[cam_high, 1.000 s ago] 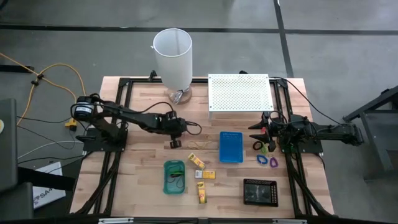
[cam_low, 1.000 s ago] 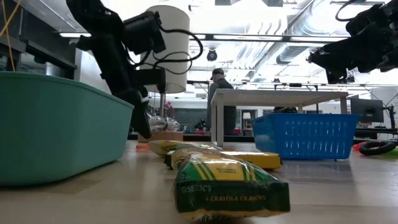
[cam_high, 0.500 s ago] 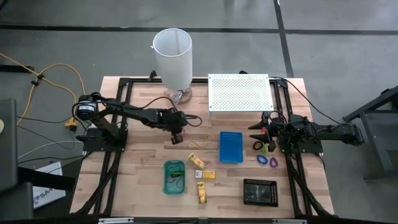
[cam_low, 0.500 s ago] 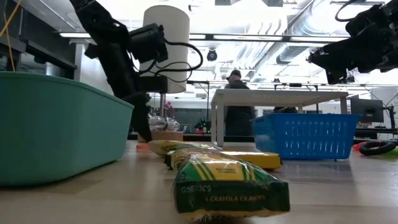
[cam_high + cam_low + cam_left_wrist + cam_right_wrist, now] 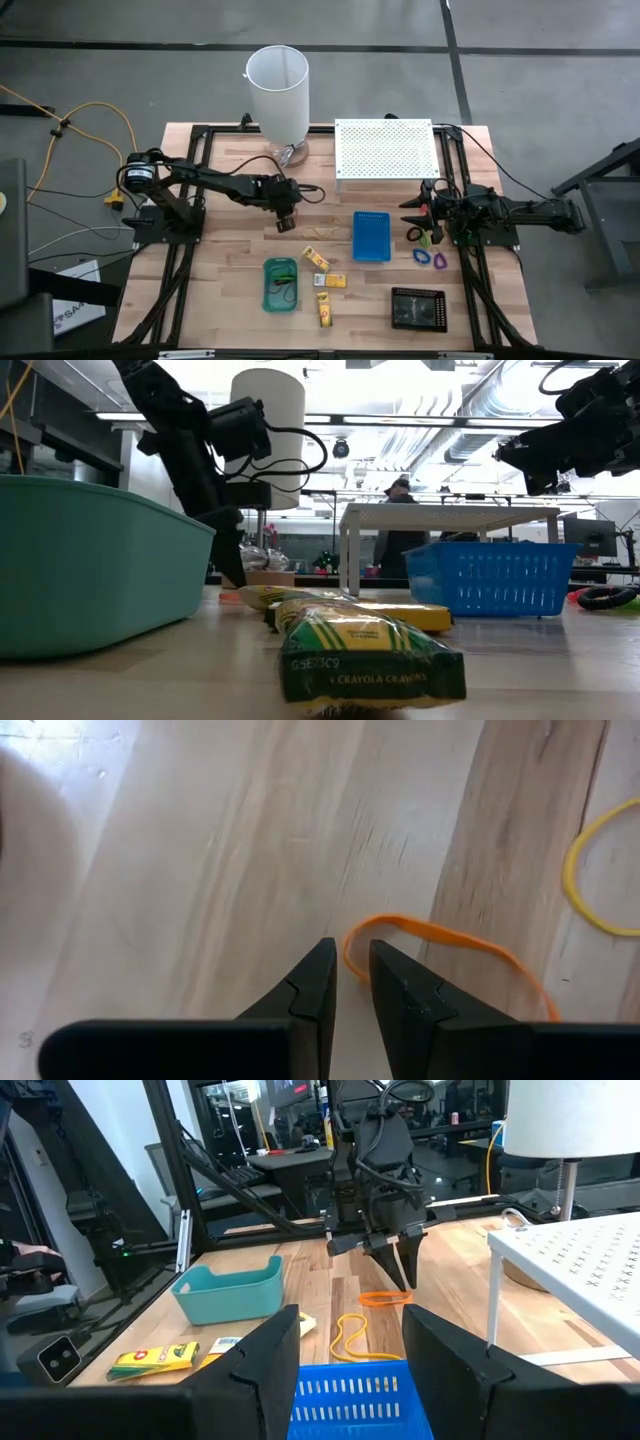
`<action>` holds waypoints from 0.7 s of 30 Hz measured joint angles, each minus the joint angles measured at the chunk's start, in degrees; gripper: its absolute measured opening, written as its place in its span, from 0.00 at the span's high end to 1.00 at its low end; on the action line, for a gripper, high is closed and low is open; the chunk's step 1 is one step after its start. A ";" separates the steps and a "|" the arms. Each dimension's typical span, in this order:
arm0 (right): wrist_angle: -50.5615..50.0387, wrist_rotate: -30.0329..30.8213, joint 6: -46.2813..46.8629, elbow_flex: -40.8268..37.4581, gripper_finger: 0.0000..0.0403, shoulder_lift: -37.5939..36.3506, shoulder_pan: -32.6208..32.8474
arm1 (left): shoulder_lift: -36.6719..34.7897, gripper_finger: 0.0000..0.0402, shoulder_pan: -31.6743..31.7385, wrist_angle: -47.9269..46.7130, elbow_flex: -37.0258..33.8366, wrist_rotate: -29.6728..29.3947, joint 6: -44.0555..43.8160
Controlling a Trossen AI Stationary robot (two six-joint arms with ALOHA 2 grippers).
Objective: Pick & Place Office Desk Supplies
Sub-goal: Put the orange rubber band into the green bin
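An orange rubber band (image 5: 450,945) lies flat on the wood left of centre. My left gripper (image 5: 350,960) points steeply down at it, its fingers only narrowly apart. The band's near end sits in the gap between the tips, and no touch shows. The same gripper (image 5: 283,222) shows in the high view. A yellow rubber band (image 5: 322,233) lies flat just to its right. Yellow crayon packets (image 5: 331,281) lie near the green tray (image 5: 280,284). My right gripper (image 5: 345,1350) waits open and level at the right edge, above the coloured rings.
A blue tray (image 5: 371,236) stands at centre and a black tray (image 5: 417,308) at the near right. A tall white cylinder (image 5: 278,80) and a white perforated stand (image 5: 385,148) occupy the far side. A person walks in the room behind the table.
My left gripper has shifted a little toward the table's far edge and rolled slightly, its tips staying low by the orange band. It has moved only slowly for the last half second. The finger gap looks unchanged.
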 joint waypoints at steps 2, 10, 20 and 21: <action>0.00 0.00 0.00 -0.02 0.59 0.00 0.00 | 0.34 0.85 -0.10 0.11 0.00 0.00 -0.11; -0.02 0.00 0.00 -0.02 0.59 0.00 0.00 | 1.70 0.85 -0.08 0.42 0.00 0.02 -0.52; -0.02 0.00 0.00 -0.02 0.59 0.00 -0.02 | 1.70 0.88 -0.04 0.55 0.00 -0.04 -0.55; -0.02 0.00 0.00 -0.01 0.59 -0.01 -0.01 | 1.70 0.89 -0.04 0.55 0.00 -0.07 -0.53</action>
